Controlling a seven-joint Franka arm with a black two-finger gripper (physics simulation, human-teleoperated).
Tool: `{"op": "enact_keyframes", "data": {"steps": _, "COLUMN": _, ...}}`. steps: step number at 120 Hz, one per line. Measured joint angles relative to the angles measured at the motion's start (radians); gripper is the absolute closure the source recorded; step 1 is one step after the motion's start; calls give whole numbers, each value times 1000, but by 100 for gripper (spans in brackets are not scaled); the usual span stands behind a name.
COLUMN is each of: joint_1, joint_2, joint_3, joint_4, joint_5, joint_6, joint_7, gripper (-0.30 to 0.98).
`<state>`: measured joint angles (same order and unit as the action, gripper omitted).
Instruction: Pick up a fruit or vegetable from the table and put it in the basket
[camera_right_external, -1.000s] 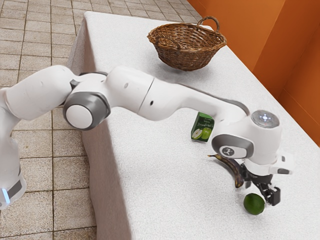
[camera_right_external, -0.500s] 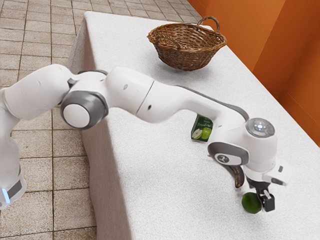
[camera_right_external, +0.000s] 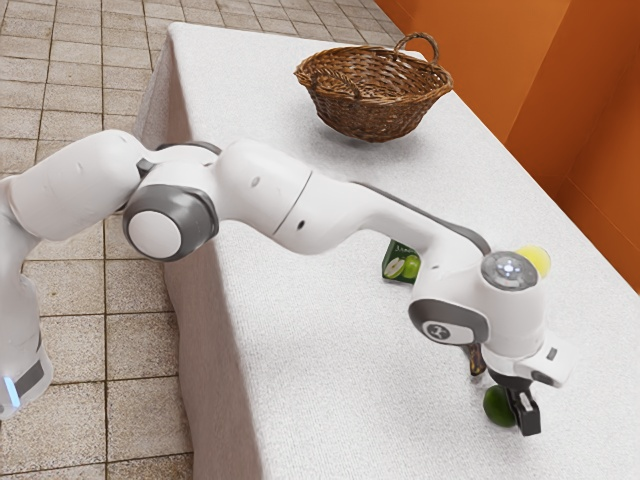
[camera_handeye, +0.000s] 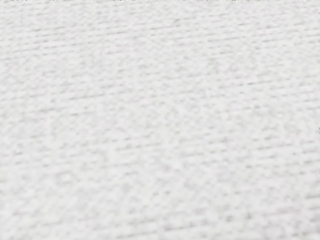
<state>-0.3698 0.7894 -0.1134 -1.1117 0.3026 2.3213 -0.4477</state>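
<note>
Low over the table, the black gripper is beside a round dark green fruit, on its side toward the exterior view's right, and overlaps the fruit's edge there. Whether they touch is unclear. A dark, spotted banana lies mostly behind the hand. Part of a yellow fruit shows behind the top of the wrist. The brown wicker basket stands upright at the far end of the table. In the wrist view, white tablecloth lies close under the hand.
A green carton with apple pictures stands on the white-covered table, partly behind the forearm. The arm's links stretch across the table's near edge, between the basket and the fruit. An orange wall runs beyond the far edge.
My hand has turned and moved a little toward the exterior view's lower left. The green fruit has shifted slightly left there. The yellow fruit has come into sight, and more of the banana is covered.
</note>
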Motion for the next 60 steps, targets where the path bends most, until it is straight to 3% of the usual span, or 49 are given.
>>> {"op": "enact_keyframes", "data": {"steps": 18, "joint_1": 1, "joint_2": -8, "joint_3": 0, "joint_4": -26, "joint_5": 0, "joint_6": 23, "joint_7": 6, "gripper": 2}}
{"op": "enact_keyframes", "data": {"steps": 30, "joint_1": 1, "joint_2": -16, "joint_3": 0, "joint_4": -46, "joint_5": 4, "joint_6": 38, "joint_7": 3, "gripper": -5}}
{"op": "enact_keyframes", "data": {"steps": 60, "joint_1": -7, "joint_2": -41, "joint_3": 1, "joint_4": -61, "joint_5": 5, "joint_6": 50, "joint_7": 1, "gripper": 2}}
